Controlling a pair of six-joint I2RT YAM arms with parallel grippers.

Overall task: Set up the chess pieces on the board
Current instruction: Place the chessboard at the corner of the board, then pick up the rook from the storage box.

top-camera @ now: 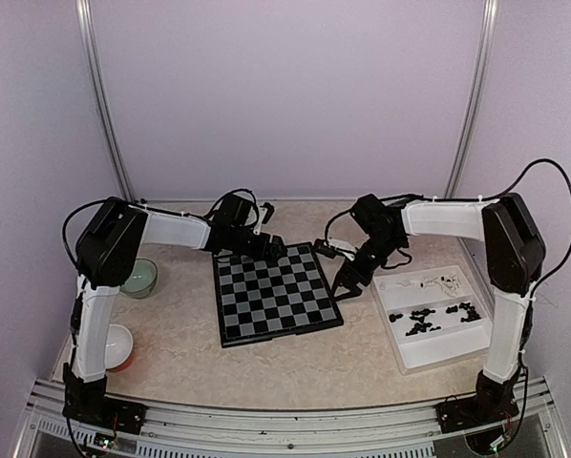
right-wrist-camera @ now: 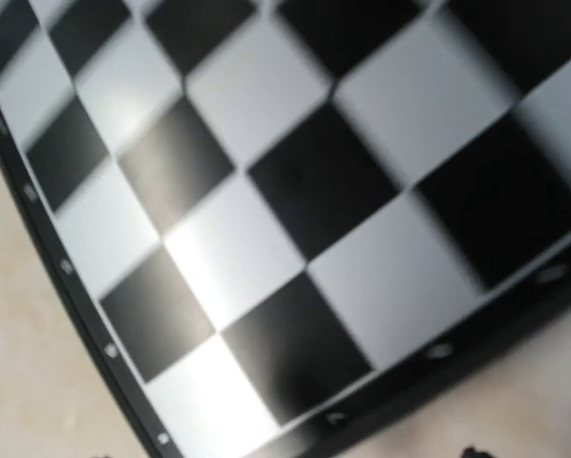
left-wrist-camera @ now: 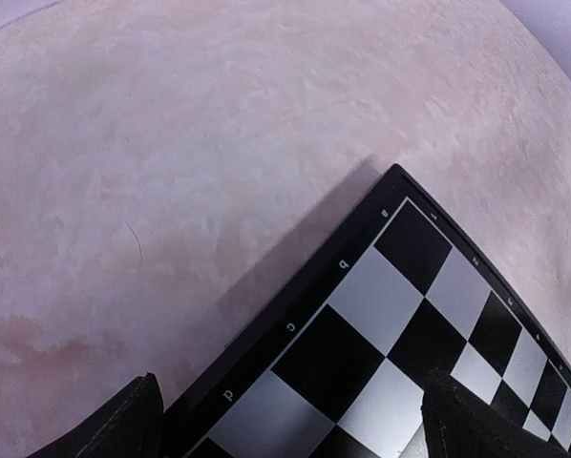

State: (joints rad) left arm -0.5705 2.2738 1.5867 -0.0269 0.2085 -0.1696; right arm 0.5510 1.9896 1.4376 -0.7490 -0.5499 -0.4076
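The board [top-camera: 276, 296], black and grey checks with a thin black rim, lies flat mid-table with no pieces on it. My left gripper [top-camera: 274, 250] hovers open over the board's far edge. In the left wrist view its fingertips [left-wrist-camera: 123, 425] stand wide apart over the board's corner [left-wrist-camera: 391, 286], with nothing between them. My right gripper [top-camera: 348, 280] is at the board's right edge, open and empty. Its wrist view shows blurred board squares [right-wrist-camera: 295, 191]. The chess pieces lie in the white tray [top-camera: 429, 348]: several black ones [top-camera: 433, 318] and a few cream-white ones [top-camera: 446, 281].
A pale green bowl [top-camera: 137, 278] stands left of the board. A white and orange bowl [top-camera: 118, 346] sits at the near left beside the left arm's base. The white tray fills the table's right side. Walls enclose the back and both sides.
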